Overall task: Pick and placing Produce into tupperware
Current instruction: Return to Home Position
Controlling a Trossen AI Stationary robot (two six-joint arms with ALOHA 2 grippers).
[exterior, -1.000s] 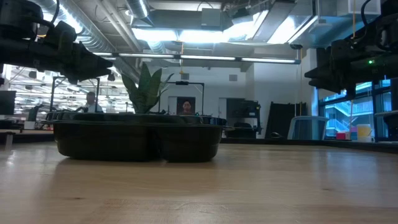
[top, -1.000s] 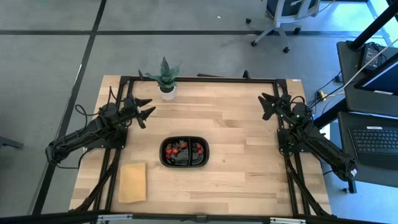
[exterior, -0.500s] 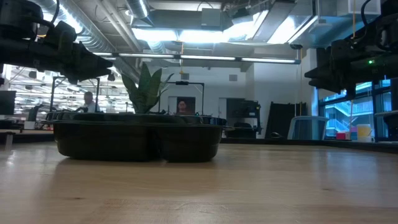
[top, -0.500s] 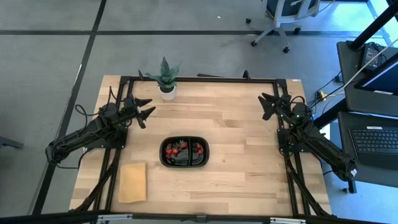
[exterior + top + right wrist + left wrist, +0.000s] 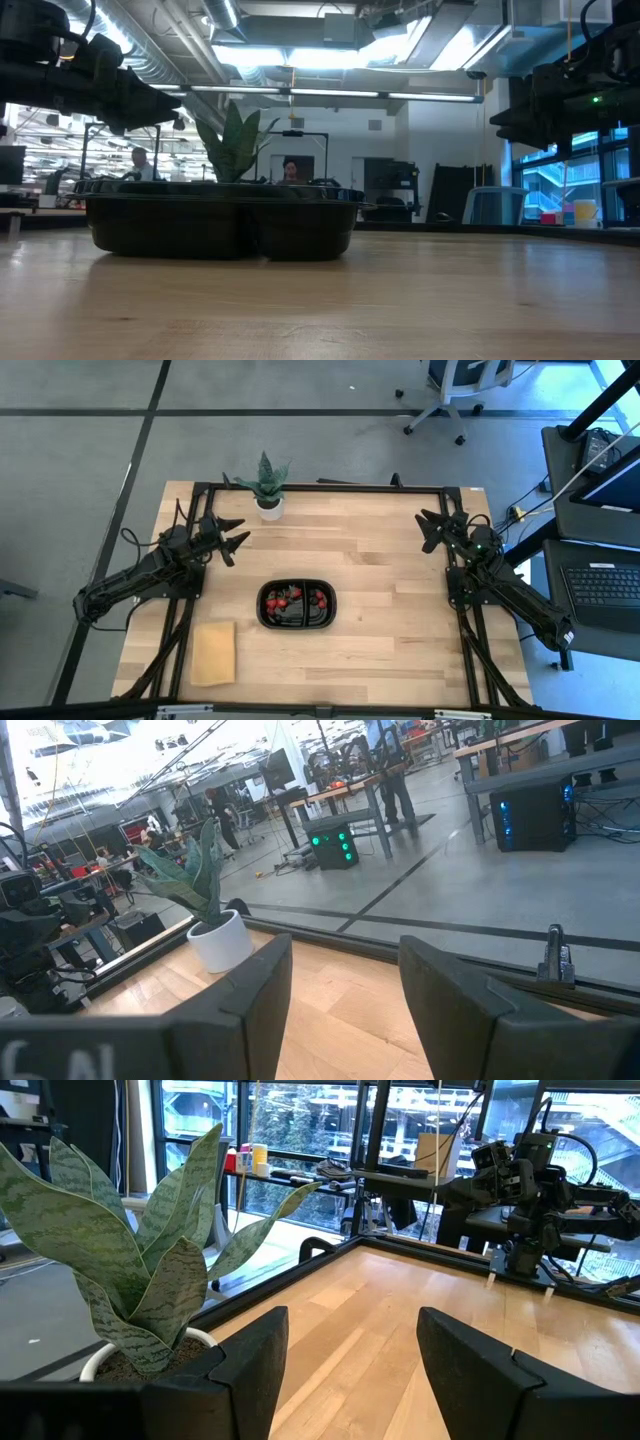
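The black oval tupperware [image 5: 297,605] stands on the middle of the table, its dark wall [image 5: 220,226] filling the left of the low view. Small red produce pieces [image 5: 283,600] lie in both of its compartments. My left gripper [image 5: 238,534] hangs open above the table's far-left part, beside the potted plant, well away from the tray. My right gripper [image 5: 430,530] is open above the far-right part. Each wrist view shows its own fingers apart and holding nothing: left gripper [image 5: 352,1350], right gripper [image 5: 345,982].
A potted plant [image 5: 267,488] in a white pot stands at the far edge, close to my left gripper. A flat tan block [image 5: 213,652] lies near the table's near-left corner. Bare wood lies to the right of the tray. People show far off in the room behind.
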